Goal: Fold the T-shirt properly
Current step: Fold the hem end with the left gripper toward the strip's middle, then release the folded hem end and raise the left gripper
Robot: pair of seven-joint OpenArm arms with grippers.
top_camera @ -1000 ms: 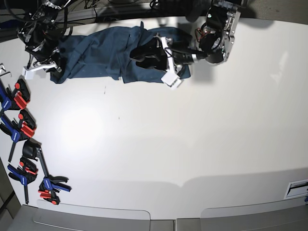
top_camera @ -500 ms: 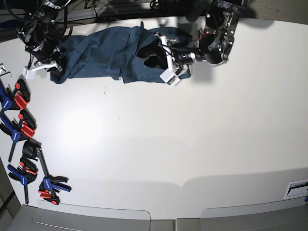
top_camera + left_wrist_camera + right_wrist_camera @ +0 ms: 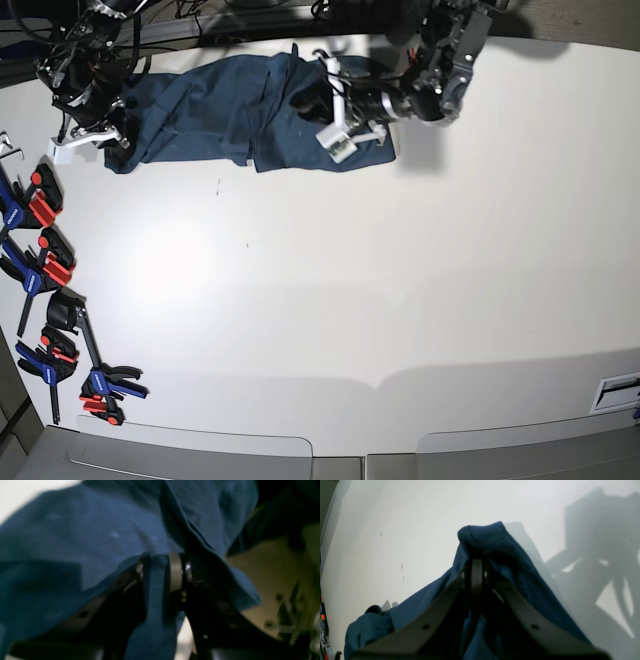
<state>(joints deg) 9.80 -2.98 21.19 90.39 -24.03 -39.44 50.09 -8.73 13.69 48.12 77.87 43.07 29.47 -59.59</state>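
Lying along the far edge of the white table (image 3: 400, 300), the T-shirt (image 3: 220, 110) is dark teal-blue, wrinkled, and stretched left to right in the base view, bunched rather than flat.

Left pincer (image 3: 162, 572): in the left wrist view a strip of the shirt's cloth runs down between the two fingers, one grey pad (image 3: 175, 571) pressed against it; the jaws are not yet closed on that fold. More fabric lies beneath and beyond the fingers, filling most of that view, which is blurred. In the base view this pincer (image 3: 335, 110) sits over the right end of the shirt, white finger parts showing against the blue.

Right pincer (image 3: 476, 576): jaws together, pinching a peak of the T-shirt (image 3: 492, 545), which rises above the fingertips and falls away on both sides. Pale table surface (image 3: 395, 530) lies behind, with arm shadows on the right of that view. In the base view this pincer (image 3: 95, 135) is at the shirt's left end, near the far-left table corner.

Small red, blue and black clamps (image 3: 45, 265) lie in a line along the left table edge, well apart from the shirt.
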